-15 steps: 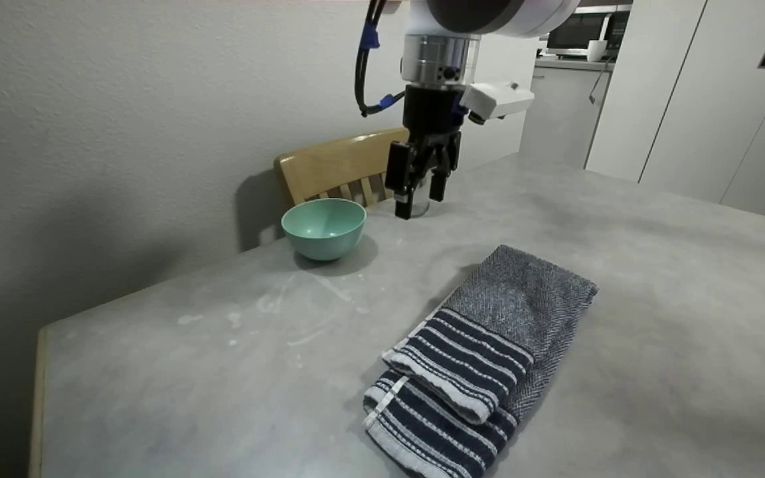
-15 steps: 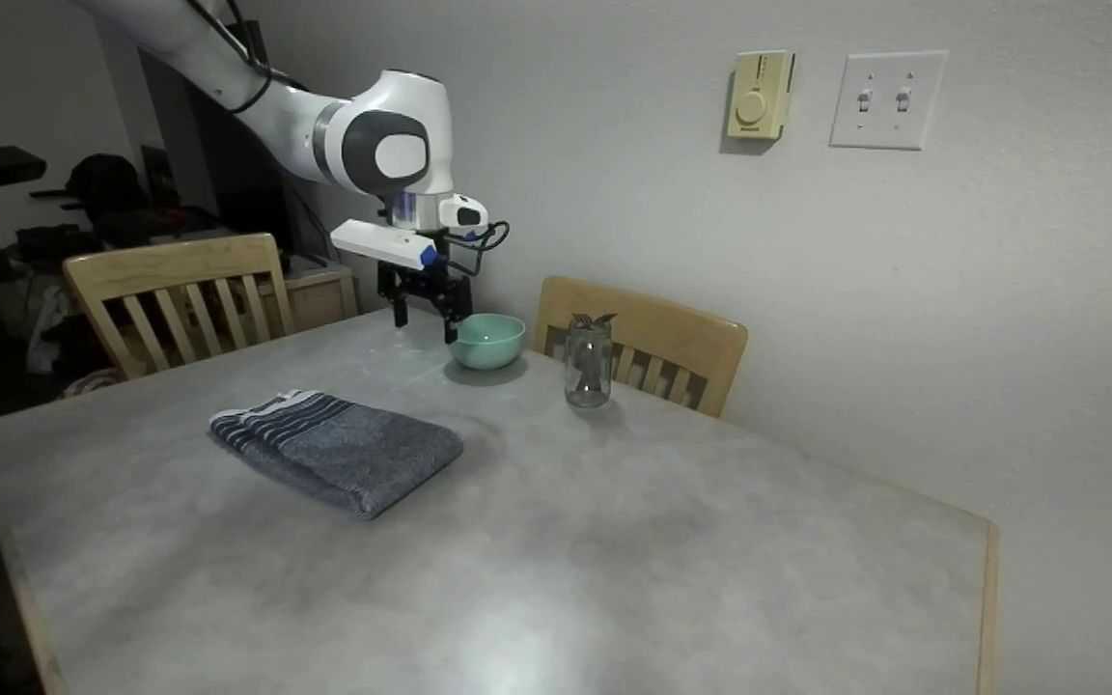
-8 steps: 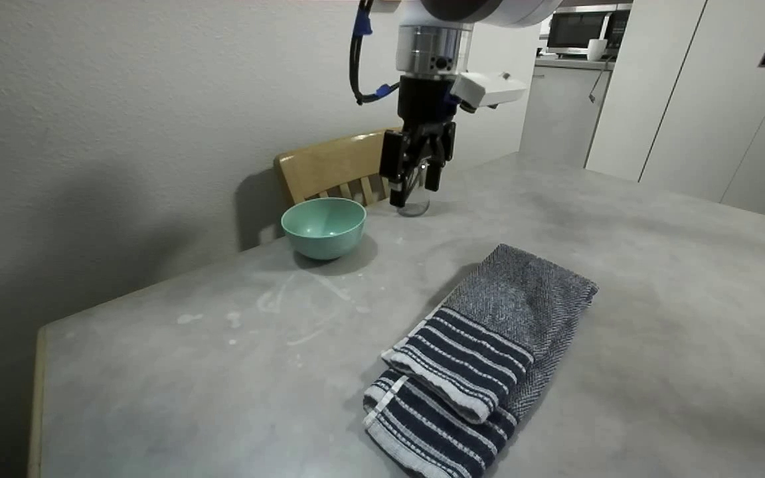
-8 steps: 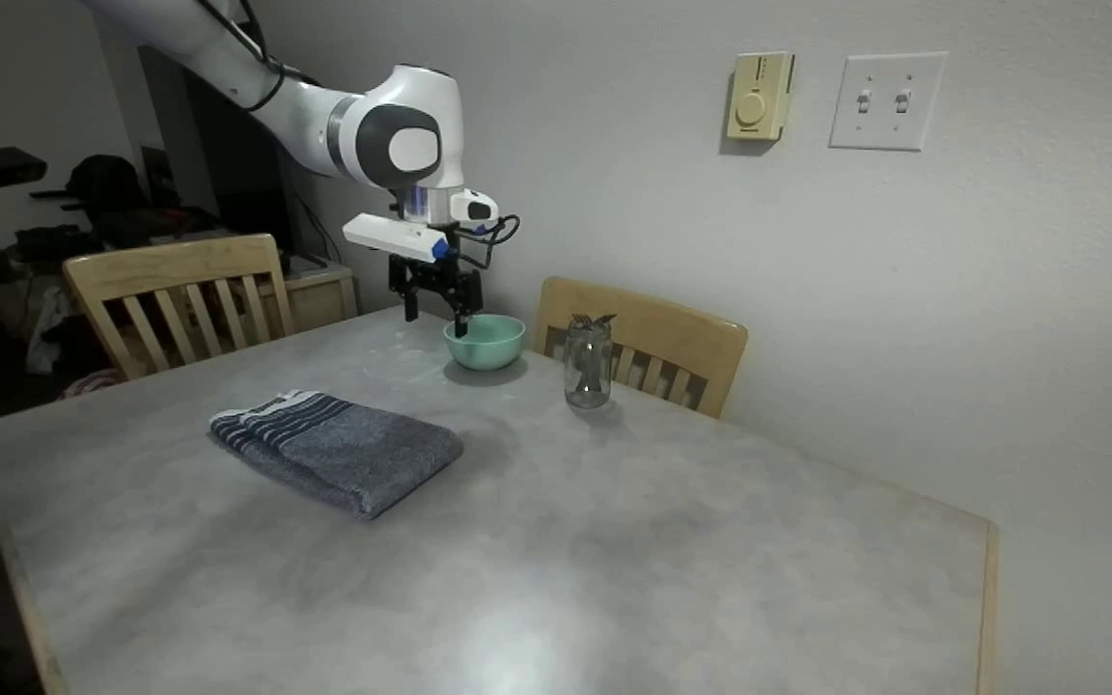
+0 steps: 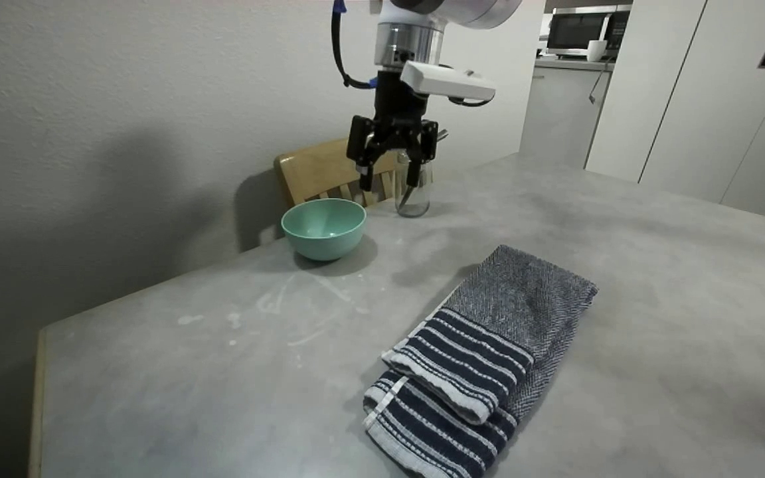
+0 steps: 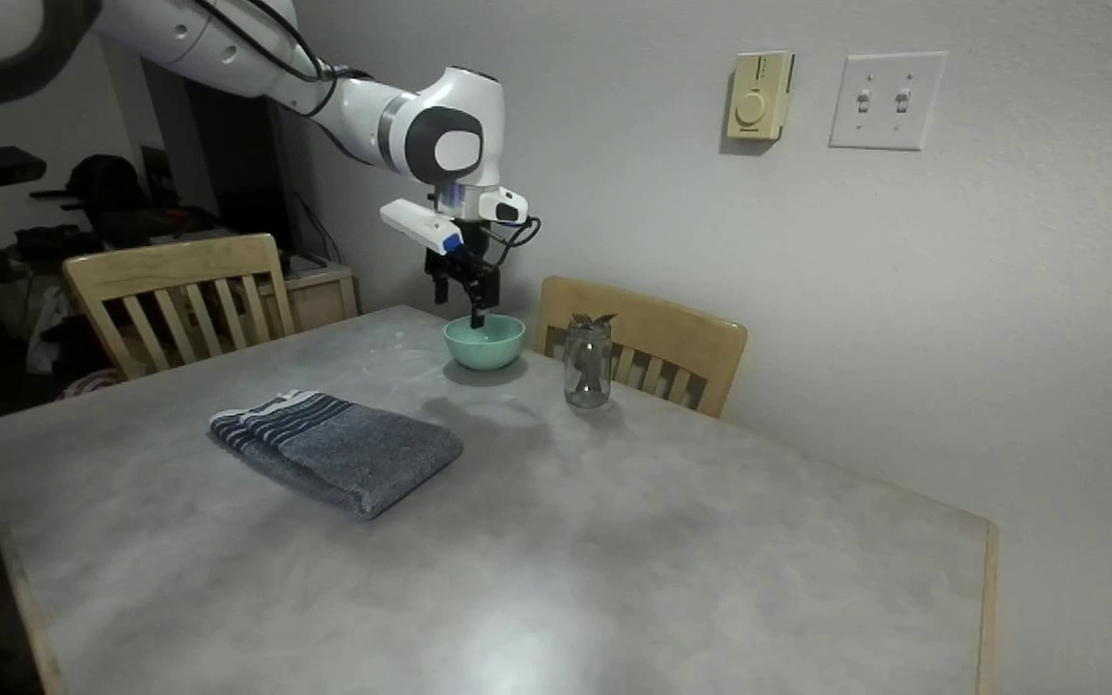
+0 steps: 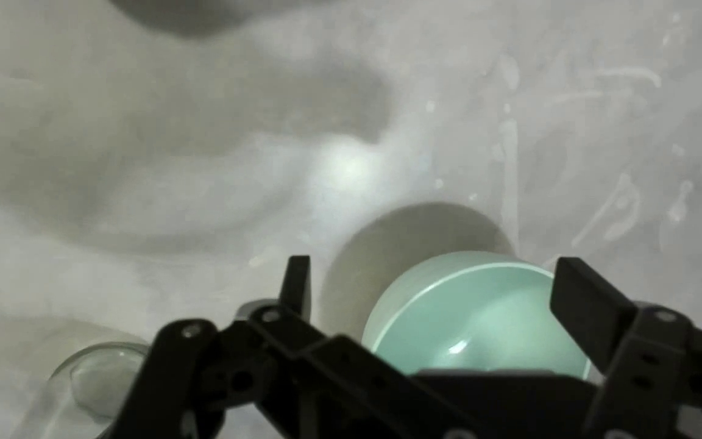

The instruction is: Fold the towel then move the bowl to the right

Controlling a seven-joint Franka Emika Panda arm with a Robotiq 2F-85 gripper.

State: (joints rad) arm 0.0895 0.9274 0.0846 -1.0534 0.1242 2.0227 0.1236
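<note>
In an exterior view, a mint-green bowl stands at far left on the table, its move right apparently still to do. The empty gripper hangs higher, to its right, spread wide. Near right, the towel lies folded, seemingly finished.

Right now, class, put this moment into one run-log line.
tool: open, holding nothing | mint-green bowl: upright on table | striped towel: folded

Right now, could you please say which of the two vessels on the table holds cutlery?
The clear glass jar: cutlery pokes out of its top, whereas the wider mint-green bowl shows none inside.
</note>
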